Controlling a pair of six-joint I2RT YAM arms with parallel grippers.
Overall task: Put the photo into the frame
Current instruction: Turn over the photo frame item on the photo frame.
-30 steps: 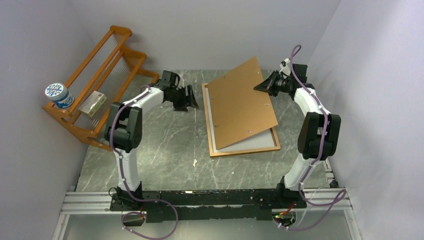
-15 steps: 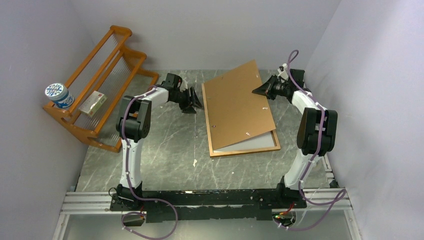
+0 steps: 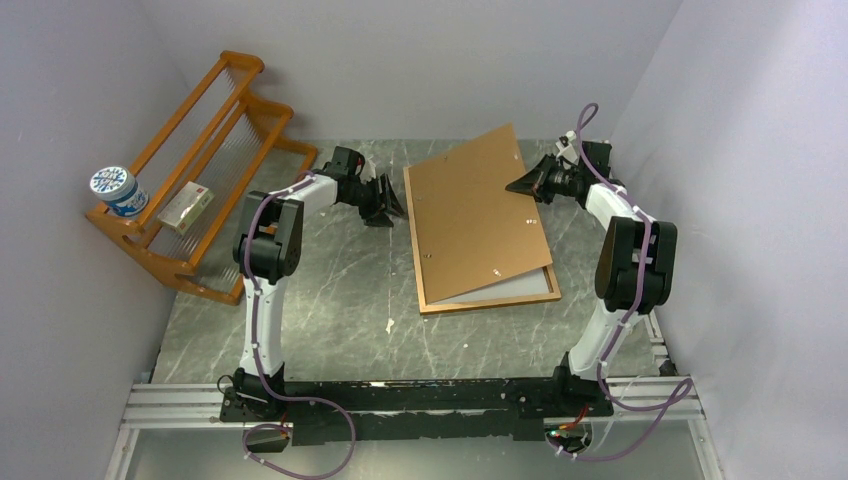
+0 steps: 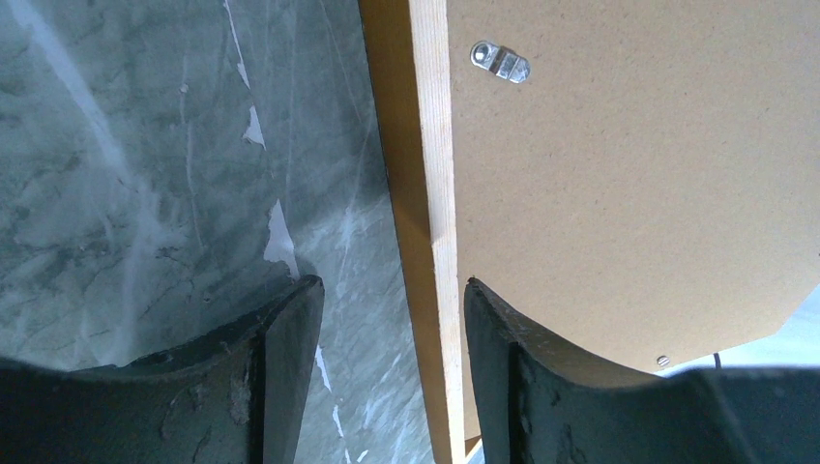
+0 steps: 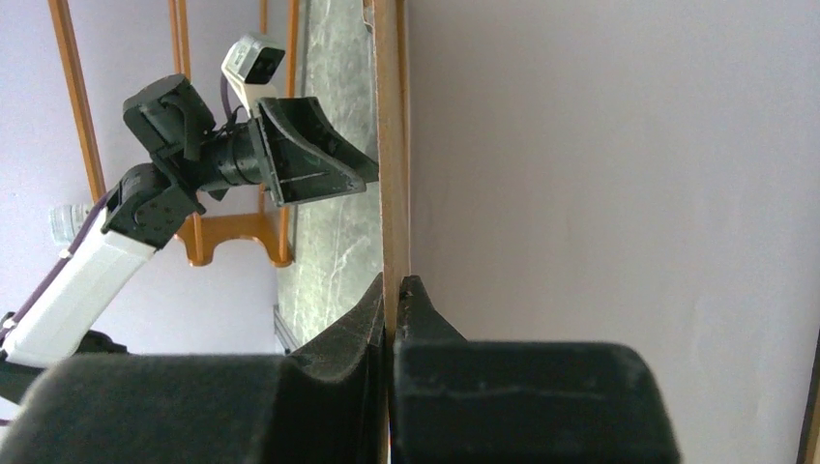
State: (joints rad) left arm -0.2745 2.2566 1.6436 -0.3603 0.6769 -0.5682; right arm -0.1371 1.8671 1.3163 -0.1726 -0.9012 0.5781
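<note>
Right gripper [image 3: 514, 186] is pinched tight on the board [image 3: 478, 215] at its 3 o'clock edge; the board stands tilted. Left gripper [image 3: 397, 212], jaws partly apart and gripping nothing, is just left of the 9 o'clock rail of the frame [image 3: 490, 302], which lies flat on the table [image 3: 340, 290]. Whether the pale sheet [image 3: 512, 289] inside is the photo, I cannot tell.

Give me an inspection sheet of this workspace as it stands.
Surface: grey marbled table.
Job's things: frame flat on the table; backing board tilted up over it; photo print not seen, only a pale sheet in the frame.
Clutter: orange rack at left holding a tub and a small box.
Hands: left hand open, just left of the frame's left rail; right hand shut on the backing board's edge.
Cables: purple cable along each arm.
Surroundings: plain pale walls.
</note>
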